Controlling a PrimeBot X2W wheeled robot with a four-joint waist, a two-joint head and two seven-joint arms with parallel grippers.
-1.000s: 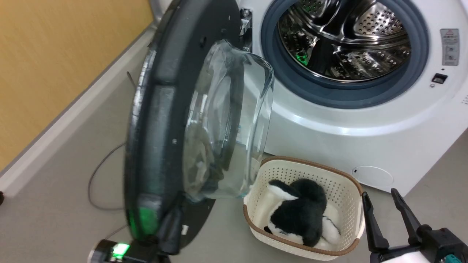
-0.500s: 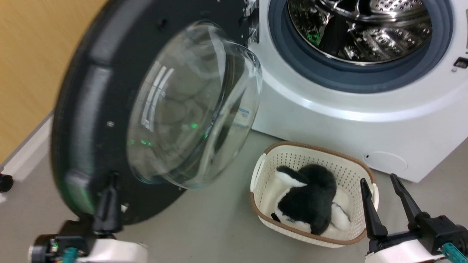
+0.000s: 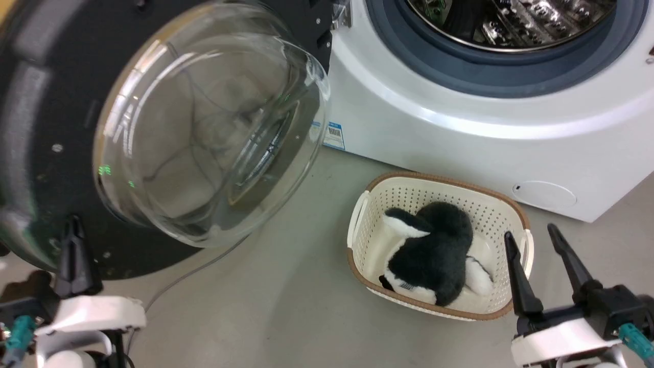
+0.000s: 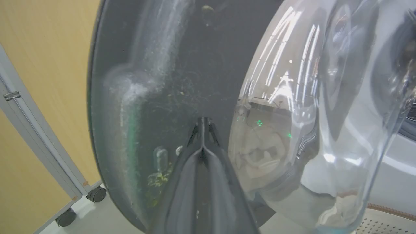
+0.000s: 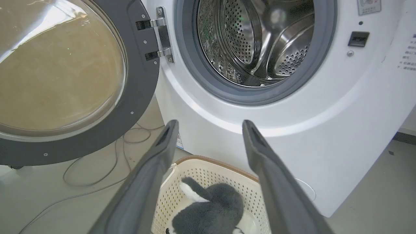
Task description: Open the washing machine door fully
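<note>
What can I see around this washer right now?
washing machine door: one, black with clear glass bowl, swung open, left.
washing machine: one, white, behind.
drum: one, steel, inside machine.
rubber ring: one, grey, around drum opening.
basket: one, cream, brown rim, floor before machine.
plush toy: one, black-and-white, in basket.
cable: one, grey, floor under door.
castors: two, black, left of door.
left gripper: one, dark, shut, tips by door's lower part.
right gripper: one, dark, open, near basket.
</note>
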